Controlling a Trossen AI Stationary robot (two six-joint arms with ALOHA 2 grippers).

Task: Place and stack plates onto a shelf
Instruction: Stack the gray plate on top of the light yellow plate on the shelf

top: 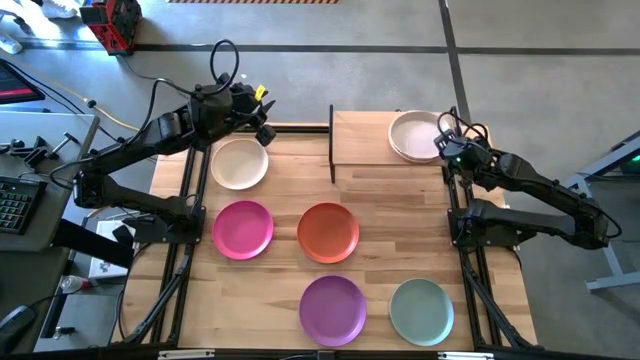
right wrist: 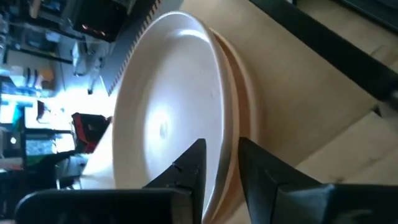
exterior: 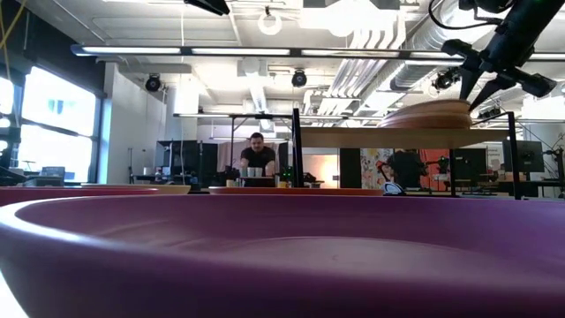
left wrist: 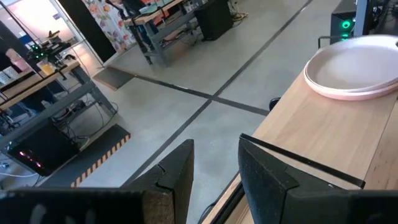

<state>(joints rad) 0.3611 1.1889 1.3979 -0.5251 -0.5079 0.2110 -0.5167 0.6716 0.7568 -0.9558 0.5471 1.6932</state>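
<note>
while the high view shows only a hint of a second plate on the shelf, wrist reveals a stack (right wrist: 186, 112).

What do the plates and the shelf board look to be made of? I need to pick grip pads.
The plates, such as the magenta plate, look like matte plastic or melamine: flat even colour, a soft sheen; ceramic cannot be ruled out. The shelf board looks like pale unglossed wood, with visible grain.

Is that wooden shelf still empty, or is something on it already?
Not empty. The shelf carries a small stack of pale plates at its right end; the right gripper is at the stack's rim, fingers parted.
</note>
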